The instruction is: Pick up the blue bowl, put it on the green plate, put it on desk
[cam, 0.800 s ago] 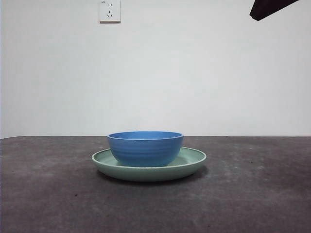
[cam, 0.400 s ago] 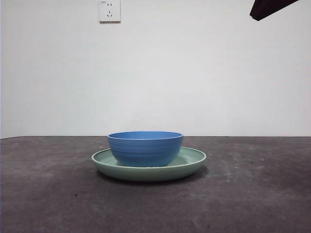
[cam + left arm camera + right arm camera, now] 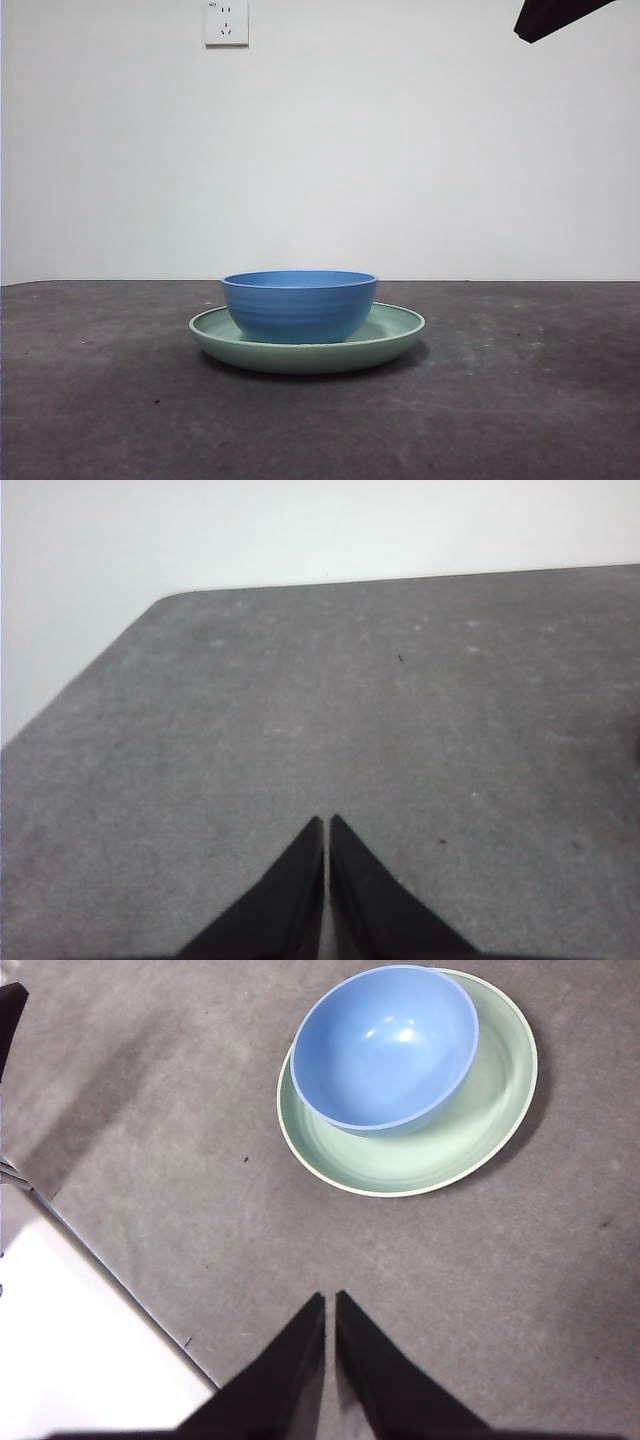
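The blue bowl [image 3: 299, 305] stands upright inside the green plate [image 3: 400, 333], which rests on the desk [image 3: 520, 400] at the middle. The right wrist view shows the bowl [image 3: 385, 1045] on the plate [image 3: 490, 1090] from above, empty, nearer one side of the plate. My right gripper [image 3: 329, 1300] is shut and empty, held high and well back from the plate. My left gripper [image 3: 327, 823] is shut and empty over bare desk; neither bowl nor plate shows in its view.
A black arm tip [image 3: 555, 17] shows at the front view's top right corner. A white wall with a socket [image 3: 226, 22] stands behind the desk. The desk's edge [image 3: 120, 1280] runs close beside my right gripper.
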